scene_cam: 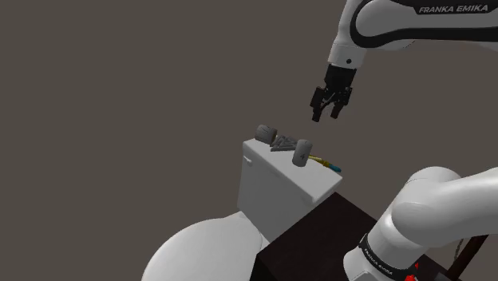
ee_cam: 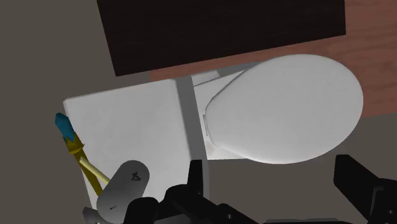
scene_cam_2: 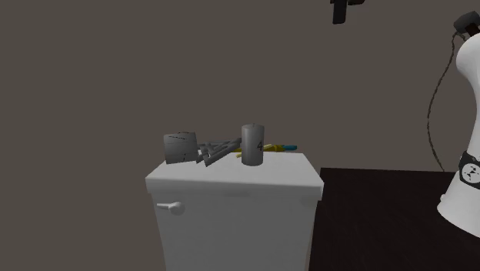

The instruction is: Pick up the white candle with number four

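fingers sit nearest, spread wide with nothing between them. your gripper hangs empty, well above the tank and off toward the stand side.

candle stands upright on the tank lid, toward its back edge. it is pale grey with a 4 marked on it. tool, yellow with a teal tip, lies just beside it. grey clutter lies close on the other side; you cannot tell if they touch. past that a second cylinder lies on its side. it is a look-alike, so check for the numeral.

handling, as a guess: the candle is light, rigid and smooth-sided, so it is likely to slip or tip if you nudge it. come straight down over it and close across the round wall at about mid-height. set the fingers so neither lands on the tool or the clutter. squeeze gently, since wax could mark. the lid edge is near, and a knock could send it off the back.
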